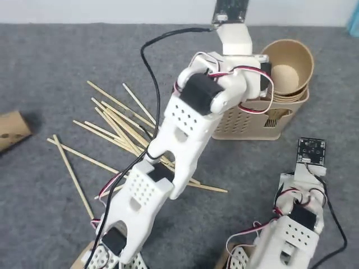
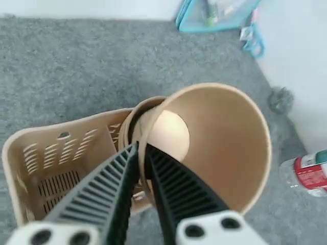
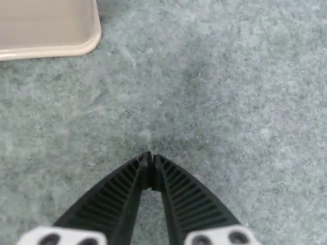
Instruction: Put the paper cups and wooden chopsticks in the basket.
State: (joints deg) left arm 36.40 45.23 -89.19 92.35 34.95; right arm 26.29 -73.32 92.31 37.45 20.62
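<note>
1. Left gripper [image 2: 142, 148]: jaws nearly closed, pinching the rim of a paper cup [image 2: 225, 148].
2. The cup tilts just ahead of the tips, nested on stacked cups [image 2: 132, 121] inside the basket [image 2: 51, 163] beneath.
3. Right gripper [image 3: 151, 156]: fully closed, holds nothing, over grey carpet [image 3: 230, 76]; a basket corner lies ahead.
4. Wooden chopsticks [image 1: 118, 126] lie scattered well away from both grippers; beyond them is a fallen cup [image 1: 11, 131].

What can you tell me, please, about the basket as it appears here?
The basket is beige, plastic-looking, rectangular with rounded corners and slotted walls and floor. It stands upright on the grey carpet, beside the chopsticks. A tilted stack of paper cups sits in one end, and the left gripper hangs over it, pinching the top cup by its rim.
</note>
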